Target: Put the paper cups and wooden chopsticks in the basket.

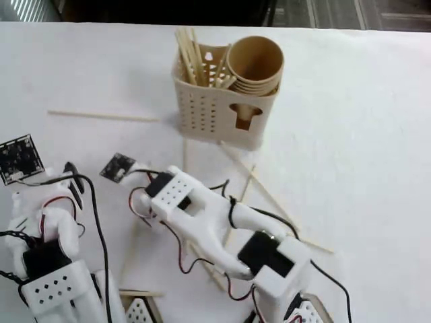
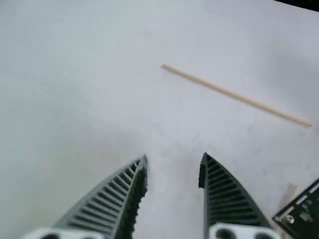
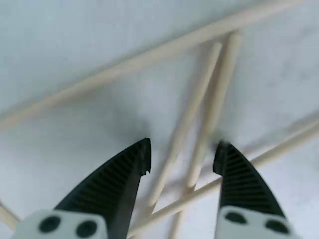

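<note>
A cream perforated basket [image 1: 222, 111] stands at the back centre of the table, holding stacked paper cups [image 1: 256, 64] and several upright wooden chopsticks [image 1: 195, 57]. Loose chopsticks [image 1: 269, 192] lie in front of it, partly hidden under my right arm. My right gripper [image 3: 182, 152] is open just above the table, and two chopsticks [image 3: 187, 124] lying side by side run between its fingers. A longer chopstick [image 3: 149, 55] crosses beyond them. My left gripper [image 2: 174, 162] is open over bare table at the front left. A single chopstick [image 2: 234, 94] lies ahead of it, apart from the fingers.
The single chopstick [image 1: 101, 116] lies alone to the left of the basket. Small black circuit boards [image 1: 20, 160] [image 1: 118, 167] and loose cables sit on the arms at the front left. The white table has free room on its right side.
</note>
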You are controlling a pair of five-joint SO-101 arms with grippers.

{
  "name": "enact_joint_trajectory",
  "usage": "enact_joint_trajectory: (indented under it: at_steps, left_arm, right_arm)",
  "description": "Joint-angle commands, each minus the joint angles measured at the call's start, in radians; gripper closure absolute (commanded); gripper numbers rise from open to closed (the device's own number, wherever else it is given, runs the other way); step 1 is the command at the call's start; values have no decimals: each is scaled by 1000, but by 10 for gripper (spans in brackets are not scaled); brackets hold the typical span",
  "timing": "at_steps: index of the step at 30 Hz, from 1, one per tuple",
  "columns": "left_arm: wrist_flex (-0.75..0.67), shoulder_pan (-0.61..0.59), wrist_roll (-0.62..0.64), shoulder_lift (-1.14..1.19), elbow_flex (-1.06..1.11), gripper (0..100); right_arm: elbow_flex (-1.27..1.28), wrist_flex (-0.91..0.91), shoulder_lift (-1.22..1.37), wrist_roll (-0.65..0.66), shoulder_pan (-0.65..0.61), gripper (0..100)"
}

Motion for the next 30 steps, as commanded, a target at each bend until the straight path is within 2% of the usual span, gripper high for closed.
enact_joint_trajectory:
  at_steps: [1,8,18,24,30]
  left_arm:
    - [-18,-7,5,-13,-8,816]
    - [-18,-7,5,-13,-8,816]
    - [-21,-7,5,-13,-8,817]
    - [-23,-7,5,-13,-6,817]
    - [-48,-7,3,-13,15,819]
  right_arm:
    - [-57,-4,62,-2,21,791]
    - [-149,54,159,-2,27,985]
    - [-150,122,148,54,39,981]
    - [-144,209,-5,55,134,981]
    - [-144,309,-151,55,168,981]
